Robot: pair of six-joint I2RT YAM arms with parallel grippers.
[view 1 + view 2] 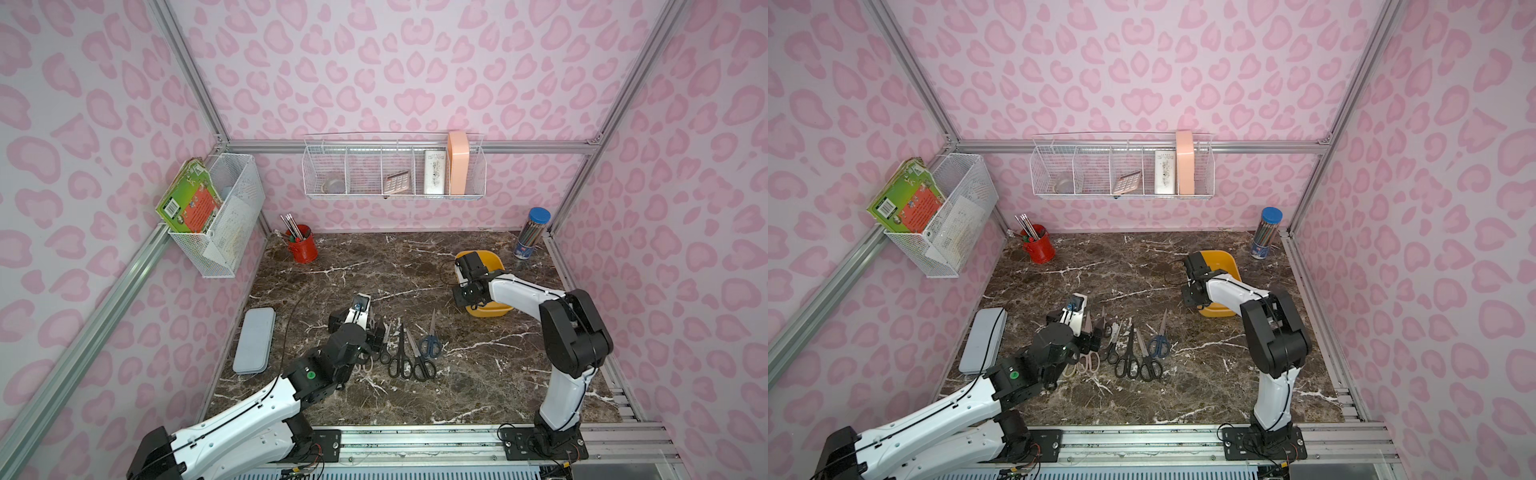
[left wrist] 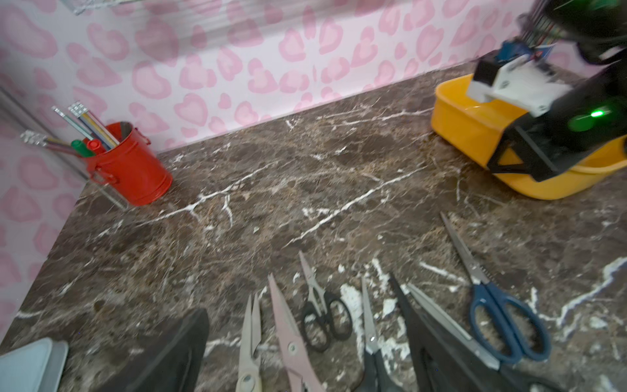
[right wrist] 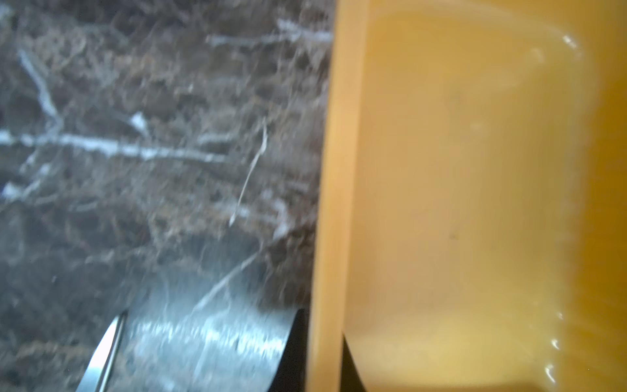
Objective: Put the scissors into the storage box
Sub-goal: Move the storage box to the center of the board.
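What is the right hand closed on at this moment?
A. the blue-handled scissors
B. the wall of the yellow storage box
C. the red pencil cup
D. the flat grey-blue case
B: in the right wrist view the right hand is shut on the storage box, whose yellow wall runs between its jaws.
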